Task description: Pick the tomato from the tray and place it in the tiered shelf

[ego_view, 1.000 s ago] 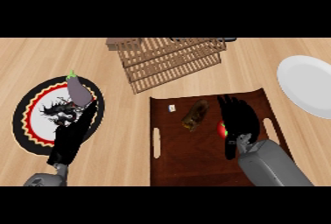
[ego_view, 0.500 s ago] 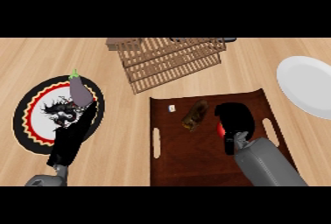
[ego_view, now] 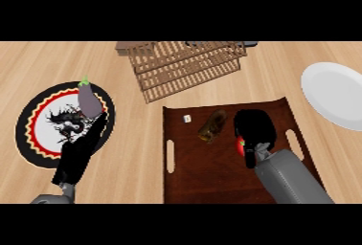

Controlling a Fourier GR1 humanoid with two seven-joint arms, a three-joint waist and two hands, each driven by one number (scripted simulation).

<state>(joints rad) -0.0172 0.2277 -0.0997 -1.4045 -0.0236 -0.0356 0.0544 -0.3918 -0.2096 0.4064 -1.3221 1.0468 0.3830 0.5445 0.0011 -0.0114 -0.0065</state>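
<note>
A red tomato (ego_view: 241, 145) lies on the dark brown tray (ego_view: 191, 172), mostly hidden under my right hand (ego_view: 253, 130). That hand's fingers are curled down over the tomato, and only a sliver of red with a green speck shows at its left side. The slatted wooden tiered shelf (ego_view: 185, 64) stands at the back, above the tray. My left hand (ego_view: 83, 148) rests open over the patterned plate (ego_view: 35, 124) at the left, fingers straight, holding nothing.
A brown bottle-like object (ego_view: 213, 126) lies on the tray just left of my right hand, with a small white item (ego_view: 187, 118) near it. A purple eggplant (ego_view: 89, 99) sits on the patterned plate. A white plate (ego_view: 336, 94) is at the right edge.
My right hand's fingers, spread above the tomato before, have come down and curled over it, hiding most of the red. The left hand has not moved.
</note>
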